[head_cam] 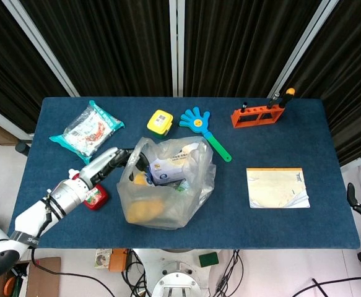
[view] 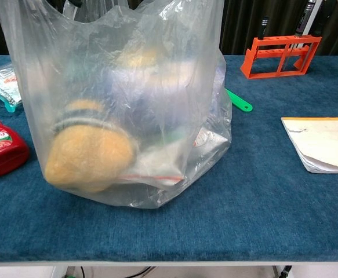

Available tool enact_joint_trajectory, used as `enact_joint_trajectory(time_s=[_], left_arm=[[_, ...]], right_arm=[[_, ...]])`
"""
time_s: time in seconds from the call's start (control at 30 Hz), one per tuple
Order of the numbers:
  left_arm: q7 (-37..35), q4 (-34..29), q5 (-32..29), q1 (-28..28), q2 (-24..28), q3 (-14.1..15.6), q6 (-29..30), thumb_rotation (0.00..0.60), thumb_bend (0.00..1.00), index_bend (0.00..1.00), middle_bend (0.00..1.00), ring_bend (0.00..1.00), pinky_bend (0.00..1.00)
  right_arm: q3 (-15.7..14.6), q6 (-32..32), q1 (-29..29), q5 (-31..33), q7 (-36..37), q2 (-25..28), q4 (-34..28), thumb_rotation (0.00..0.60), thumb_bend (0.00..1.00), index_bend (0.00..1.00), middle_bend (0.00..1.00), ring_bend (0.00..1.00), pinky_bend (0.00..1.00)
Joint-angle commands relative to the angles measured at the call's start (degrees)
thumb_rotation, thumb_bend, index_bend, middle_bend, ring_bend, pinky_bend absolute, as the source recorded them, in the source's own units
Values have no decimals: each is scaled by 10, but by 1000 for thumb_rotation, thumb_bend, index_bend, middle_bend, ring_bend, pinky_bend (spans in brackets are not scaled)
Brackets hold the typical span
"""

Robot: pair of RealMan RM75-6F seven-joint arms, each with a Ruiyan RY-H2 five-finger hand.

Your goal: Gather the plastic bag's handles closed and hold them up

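A clear plastic bag (head_cam: 168, 198) stands open in the middle of the blue table (head_cam: 279, 142), holding a yellow plush toy, a box and other packets. It fills the left of the chest view (view: 128, 104), and its handles run out of the top of that frame. My left hand (head_cam: 121, 159) reaches the bag's left rim with its fingers apart, and their dark tips touch the plastic there. A dark part that may belong to my right hand (head_cam: 360, 207) shows at the far right edge, off the table.
A red ketchup bottle (head_cam: 95, 195) lies under my left forearm. A snack packet (head_cam: 87, 127) lies at back left. A yellow box (head_cam: 160, 122), a blue hand clapper (head_cam: 197, 119) and an orange rack (head_cam: 257, 114) lie behind the bag. A notepad (head_cam: 277, 187) lies at right.
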Motion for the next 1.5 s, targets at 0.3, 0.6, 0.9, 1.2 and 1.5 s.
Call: enact_joint_trajectory(time_s=[0.3, 0.6, 0.9, 1.2, 1.5], left_arm=[[-31, 19, -38, -25, -7, -29, -40, 0, 21, 403, 449, 380, 544], [-69, 20, -25, -22, -13, -54, -73, 0, 19, 403, 451, 381, 577], [-98, 14, -21, -15, -30, -68, -93, 0, 19, 403, 448, 381, 599], [-118, 28, -37, -14, -56, -79, -103, 0, 20, 403, 419, 382, 596], [-80, 26, -83, -11, -65, -69, -52, 0, 20, 382, 416, 381, 586]], right_arm=[[1, -5, 2, 1, -2, -4, 8, 600, 371, 0, 18, 0, 0], [-4, -24, 12, -1, -5, -13, 19, 600, 368, 0, 21, 0, 0], [-5, -33, 23, -17, -24, -8, 8, 600, 361, 0, 25, 0, 0], [-6, -39, 32, -29, -51, -4, -13, 600, 361, 0, 24, 0, 0], [13, -93, 77, -45, -177, 14, -55, 600, 251, 0, 11, 0, 0]])
